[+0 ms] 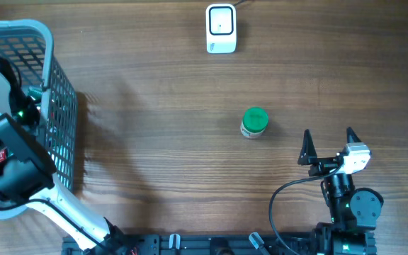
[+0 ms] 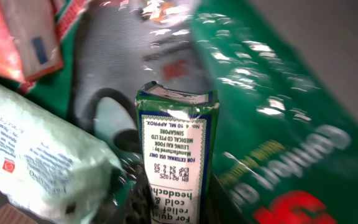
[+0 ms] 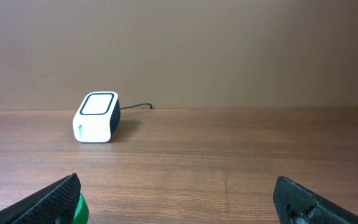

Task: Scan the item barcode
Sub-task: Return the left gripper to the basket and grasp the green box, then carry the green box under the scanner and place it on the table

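A narrow green-and-white medicine box (image 2: 176, 143) is held up off the packets inside the grey basket (image 1: 59, 99). My left gripper (image 2: 178, 208) is shut on its lower part, with dark fingers pressed against both sides. No barcode shows on the face turned toward the left wrist camera, only printed text. The white scanner (image 1: 220, 28) sits at the far middle of the table and shows in the right wrist view too, as the scanner (image 3: 96, 116). My right gripper (image 1: 328, 144) hangs open and empty near the front right.
A large green packet (image 2: 278, 124), a white packet (image 2: 36, 149) and a red packet (image 2: 17, 37) lie below the box. A green-lidded jar (image 1: 254, 122) stands mid-table, just left of the right gripper's left finger.
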